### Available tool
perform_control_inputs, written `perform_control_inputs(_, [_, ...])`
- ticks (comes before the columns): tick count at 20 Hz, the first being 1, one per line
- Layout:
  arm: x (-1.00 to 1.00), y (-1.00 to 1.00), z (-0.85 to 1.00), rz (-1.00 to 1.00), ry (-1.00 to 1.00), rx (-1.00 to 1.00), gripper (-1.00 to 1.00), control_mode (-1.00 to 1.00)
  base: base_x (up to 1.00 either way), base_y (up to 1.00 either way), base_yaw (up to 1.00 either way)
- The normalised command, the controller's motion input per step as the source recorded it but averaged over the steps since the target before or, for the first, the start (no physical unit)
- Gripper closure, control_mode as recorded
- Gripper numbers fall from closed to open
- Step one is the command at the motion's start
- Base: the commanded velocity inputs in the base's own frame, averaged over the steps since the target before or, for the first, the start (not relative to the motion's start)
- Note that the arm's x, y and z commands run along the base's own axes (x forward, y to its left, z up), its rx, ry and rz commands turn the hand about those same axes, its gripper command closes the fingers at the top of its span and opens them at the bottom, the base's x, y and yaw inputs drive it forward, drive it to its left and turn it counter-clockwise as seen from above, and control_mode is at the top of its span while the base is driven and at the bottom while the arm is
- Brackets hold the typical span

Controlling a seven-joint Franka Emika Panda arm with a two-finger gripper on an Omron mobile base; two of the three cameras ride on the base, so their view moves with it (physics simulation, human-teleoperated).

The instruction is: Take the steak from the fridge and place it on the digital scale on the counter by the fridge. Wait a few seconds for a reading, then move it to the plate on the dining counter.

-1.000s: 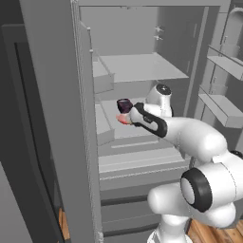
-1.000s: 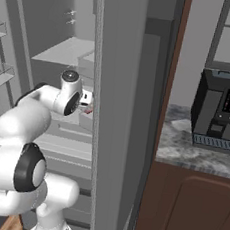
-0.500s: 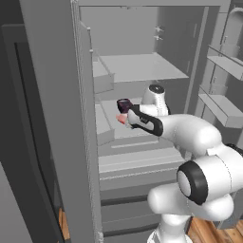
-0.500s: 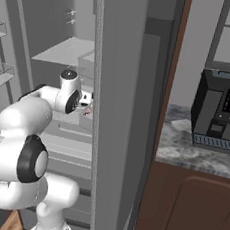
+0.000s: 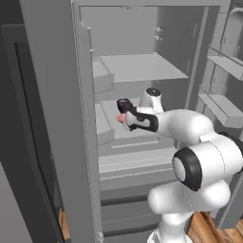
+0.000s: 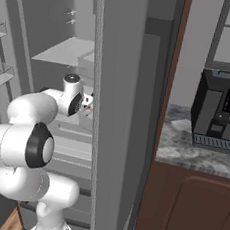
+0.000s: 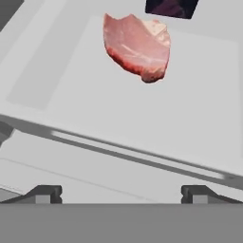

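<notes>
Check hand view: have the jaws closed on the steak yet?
No. The steak lies untouched on the fridge shelf, well ahead of the open jaws.

Flat, even light; edges perhaps soft.

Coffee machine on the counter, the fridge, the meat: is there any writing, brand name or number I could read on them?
None can be read.
The coffee machine has a dark panel with small reddish marks, too blurred to read.
The fridge and the steak carry no labels.
</notes>
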Motion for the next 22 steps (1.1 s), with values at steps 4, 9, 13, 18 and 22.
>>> perform_control_inputs(4, [0.33,0.0,-0.14,0.02,0.0,0.0,-1.0,-1.0,0.0,0.0,0.0])
perform_control_inputs(9, [0.34,0.0,-0.01,0.02,0.0,0.0,-1.0,-1.0,0.0,0.0,0.0])
perform_control_inputs(13, [0.32,0.0,0.0,0.03,0.0,0.0,-1.0,-1.0,0.0,0.0,0.0])
perform_control_inputs(18, [0.29,0.0,-0.02,0.03,0.0,0.0,-1.0,-1.0,0.0,0.0,0.0])
perform_control_inputs(22, [0.22,0.0,-0.11,0.02,0.0,0.0,-1.0,-1.0,0.0,0.0,0.0])
